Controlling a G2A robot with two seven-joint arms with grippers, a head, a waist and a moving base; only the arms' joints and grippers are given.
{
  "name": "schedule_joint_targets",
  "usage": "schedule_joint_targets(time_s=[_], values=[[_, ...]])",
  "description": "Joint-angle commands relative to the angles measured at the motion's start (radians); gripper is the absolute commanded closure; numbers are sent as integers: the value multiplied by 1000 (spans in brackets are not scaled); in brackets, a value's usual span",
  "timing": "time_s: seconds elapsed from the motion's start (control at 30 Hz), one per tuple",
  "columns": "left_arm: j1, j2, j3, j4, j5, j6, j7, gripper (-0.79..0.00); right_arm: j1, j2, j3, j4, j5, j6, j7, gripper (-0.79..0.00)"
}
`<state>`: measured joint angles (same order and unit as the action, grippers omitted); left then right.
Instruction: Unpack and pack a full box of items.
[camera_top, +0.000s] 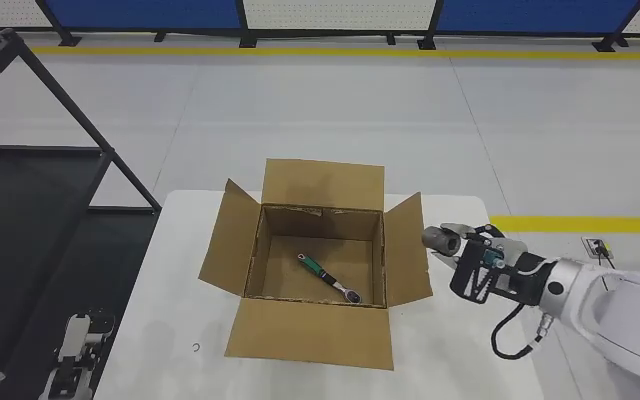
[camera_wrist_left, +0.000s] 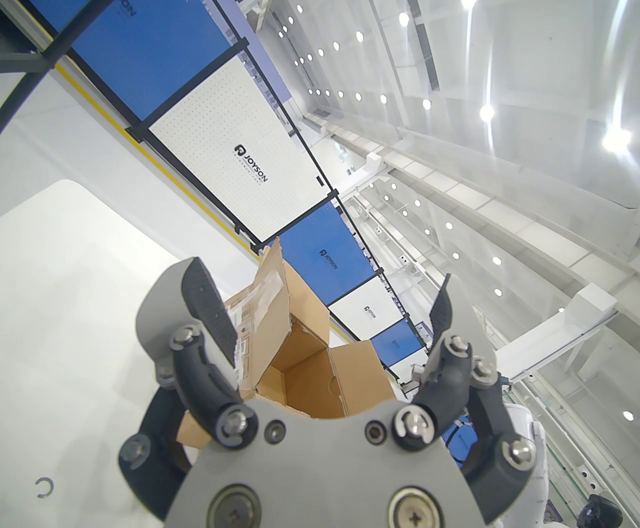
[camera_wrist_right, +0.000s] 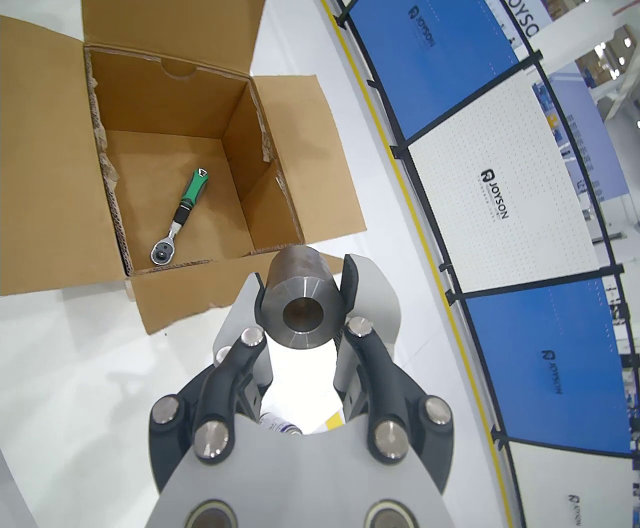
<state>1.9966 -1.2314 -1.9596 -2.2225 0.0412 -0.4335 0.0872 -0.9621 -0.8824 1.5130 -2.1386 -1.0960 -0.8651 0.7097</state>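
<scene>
Box (camera_top: 310, 335) lies just left of your right gripper (camera_wrist_right: 303, 290), jaws clamped on the steel cylinder (camera_wrist_right: 295, 277); your left gripper (camera_wrist_left: 322, 290) hangs open, farther off

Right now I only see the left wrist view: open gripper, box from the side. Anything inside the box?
Observer: One thing. A green-handled ratchet lies flat on the floor of the box.
Operator: What's the right gripper doing?
Observer: The right gripper is shut on a metal cylinder that has a hole in the end facing the wrist camera.
Operator: Is it over the box?
Observer: No. In the top view it sits outside the box, just past the flap on the right arm's side.
</scene>
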Motion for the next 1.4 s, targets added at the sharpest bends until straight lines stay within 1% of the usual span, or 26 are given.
schedule_joint_targets(time_s=[0.0,0.2,0.37,0.43,0.53,0.63,0.73,0.87,1.37], values=[[0,0,0,0,0,0,0,-785,69,-3,-80,-3,18,-7,41,0],[0,0,0,0,0,0,0,-785,279,-24,-297,62,106,19,157,0],[0,0,0,0,0,0,0,-785,446,-56,-477,138,201,70,235,0],[0,0,0,0,0,0,0,-785,520,-75,-557,183,217,96,271,0],[0,0,0,0,0,0,0,-785,620,-111,-678,261,244,139,290,0],[0,0,0,0,0,0,0,-785,706,-151,-775,364,287,166,280,0],[0,0,0,0,0,0,0,-785,768,-186,-842,469,347,177,249,0],[0,0,0,0,0,0,0,-785,815,-223,-906,570,381,199,228,0],[0,0,0,0,0,0,0,-785,815,-223,-906,570,381,199,228,0]])
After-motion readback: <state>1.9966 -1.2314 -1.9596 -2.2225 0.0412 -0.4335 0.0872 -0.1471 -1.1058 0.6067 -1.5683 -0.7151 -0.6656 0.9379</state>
